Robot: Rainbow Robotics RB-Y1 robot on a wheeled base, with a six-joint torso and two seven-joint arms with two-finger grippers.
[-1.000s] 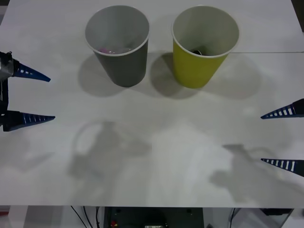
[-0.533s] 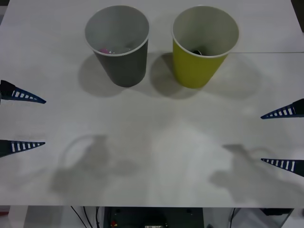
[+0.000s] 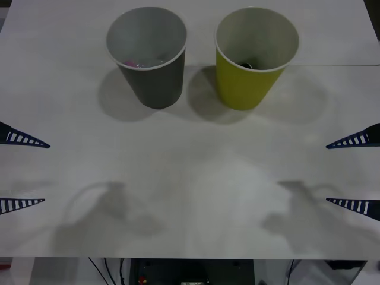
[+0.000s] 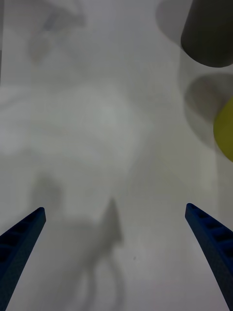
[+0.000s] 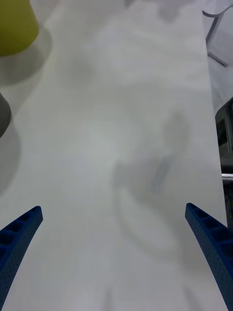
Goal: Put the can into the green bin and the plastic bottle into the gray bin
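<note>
Plastic bottle (image 3: 138, 62) lies at the bottom of the gray bin (image 3: 149, 77), and little of it can be made out past the white rim: a pink cap and a bit of clear body against the pale inner wall. That bin stands upright on the white surface (image 3: 190, 178) at about 11 o'clock from the surface's middle, with the green bin (image 3: 249, 80) just beside it at about 1 o'clock, the two apart by a narrow gap. Down inside the green bin a small dark shape (image 3: 246, 64) shows at the base; what it is cannot be told from this angle. The left end effector (image 3: 21, 172) sits at 9 o'clock by the edge of the front view, its blue ribbed fingers spread wide and holding nothing, the arm behind it cut off. The right end effector (image 3: 353, 174) sits at 3 o'clock, likewise spread and empty, with its arm cut off too. Both hang over bare surface, well apart from the bins. In the right wrist view the gray bin's wall (image 4: 211, 31) and a sliver of the green bin (image 4: 225, 129) are cropped at the edge; in the left wrist view a corner of the green bin (image 5: 17, 26) appears beyond the spread fingertips (image 5: 208, 243).
</note>
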